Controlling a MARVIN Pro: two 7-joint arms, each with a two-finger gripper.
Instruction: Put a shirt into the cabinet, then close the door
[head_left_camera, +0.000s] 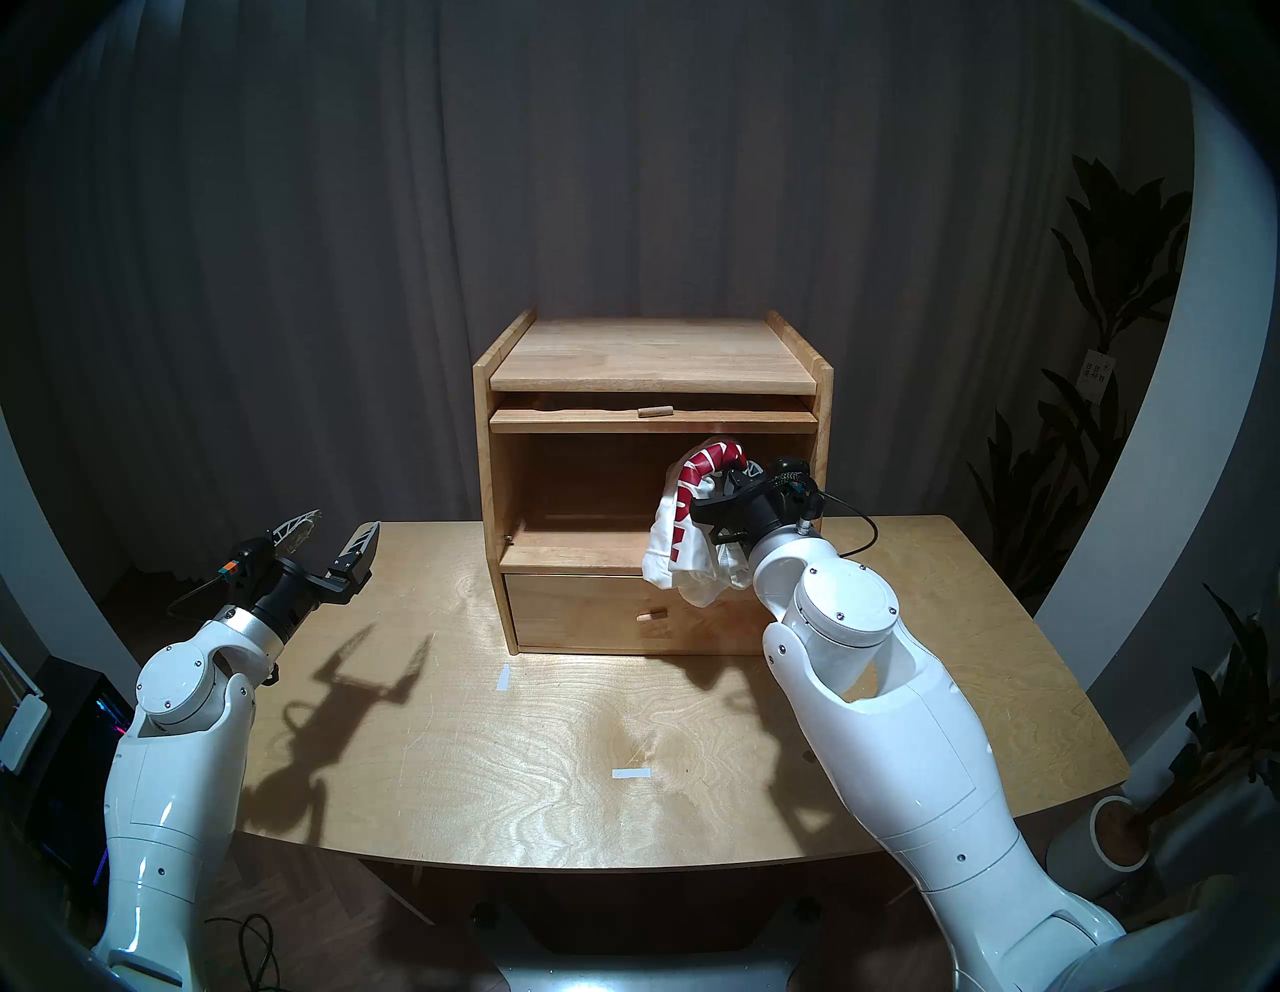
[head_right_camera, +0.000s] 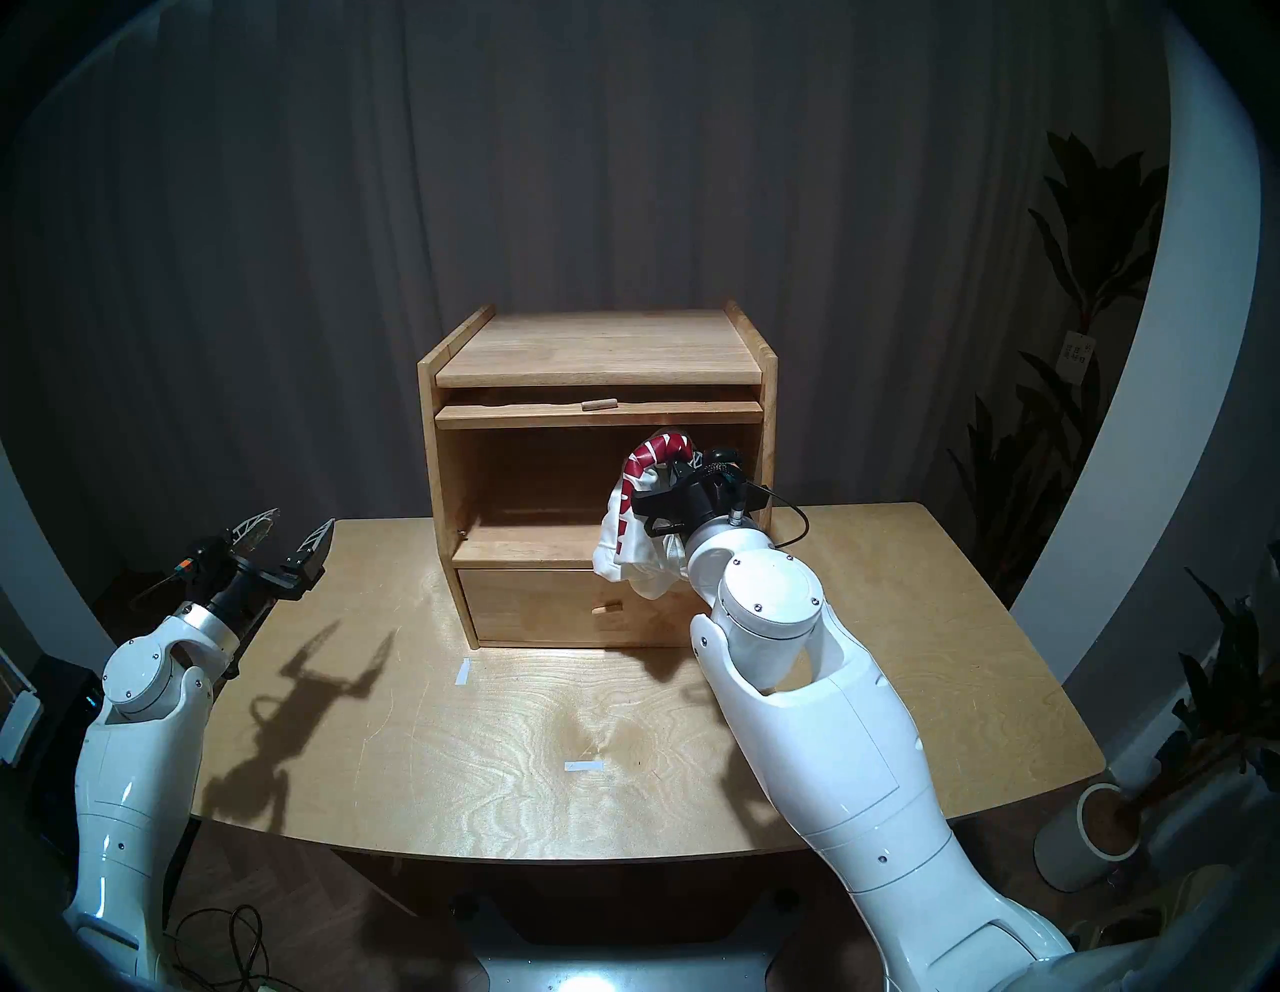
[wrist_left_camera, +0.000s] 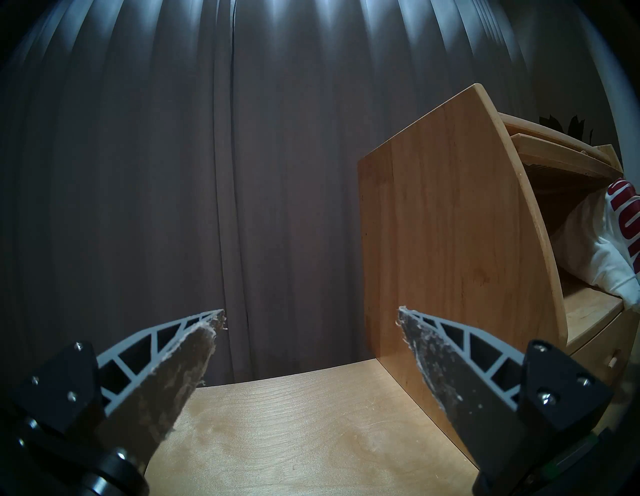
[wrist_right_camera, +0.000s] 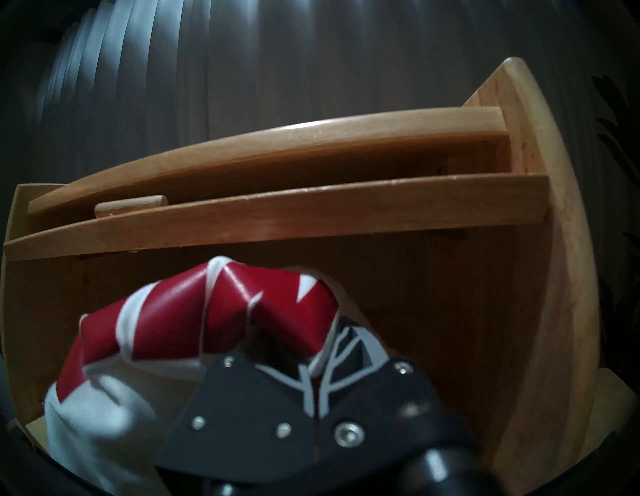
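Observation:
The light-brown cabinet (head_left_camera: 651, 353) stands at the table's back middle. Its upper compartment is open. The door (head_left_camera: 589, 419) lies flat, pushed into the slot under the top, with its peg handle (head_left_camera: 654, 411) showing. My right gripper (head_left_camera: 724, 471) is shut on the white shirt with red letters (head_left_camera: 675, 540) at the right side of the opening. The shirt's folds hang down over the drawer's (head_left_camera: 589, 613) top edge. In the right wrist view the shirt (wrist_right_camera: 194, 311) bulges just under the door (wrist_right_camera: 311, 214). My left gripper (head_left_camera: 346, 519) is open and empty, left of the cabinet.
The wooden table (head_left_camera: 485, 762) carries two white tape marks (head_left_camera: 503, 677) (head_left_camera: 632, 773). A dark curtain hangs behind. Plants (head_left_camera: 1108, 277) and a round pot (head_left_camera: 1118, 831) stand off the table's right side. Cables and a dark box lie on the floor at the left.

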